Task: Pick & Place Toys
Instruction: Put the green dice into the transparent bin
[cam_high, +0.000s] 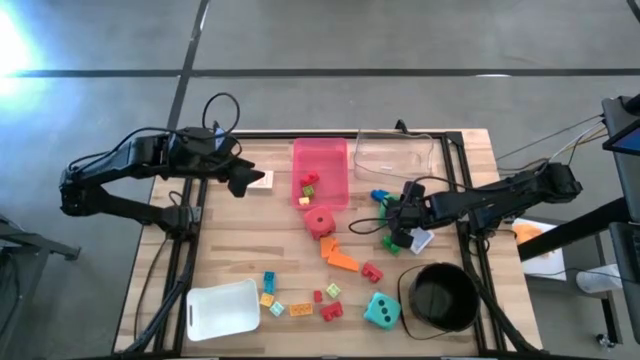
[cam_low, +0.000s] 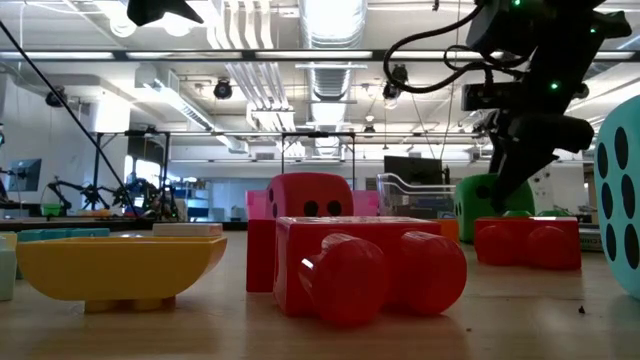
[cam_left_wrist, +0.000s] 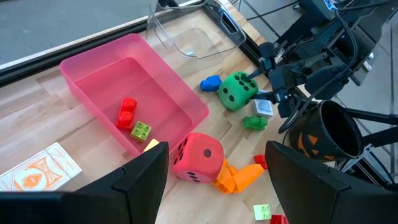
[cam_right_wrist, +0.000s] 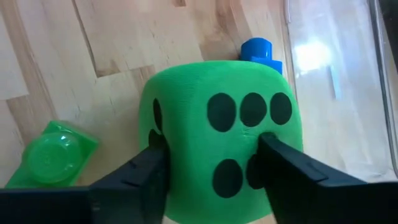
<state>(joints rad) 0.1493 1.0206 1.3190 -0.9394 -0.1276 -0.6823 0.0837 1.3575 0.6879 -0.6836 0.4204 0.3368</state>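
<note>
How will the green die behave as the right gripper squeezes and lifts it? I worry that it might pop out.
The green die looks matte and foam-like, so it probably gives a little and feels light. The right gripper has a finger on each of two opposite flat faces, which likely resists slipping. Its rounded edges suggest that it may tumble briefly if dropped.

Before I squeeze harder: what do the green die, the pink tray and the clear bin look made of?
Green die: probably soft foam, matte, finely textured, with rounded edges; the right gripper presses its sides. Pink tray: translucent glossy plastic, thin walls. Clear bin: transparent hard plastic with glare on it.
</note>
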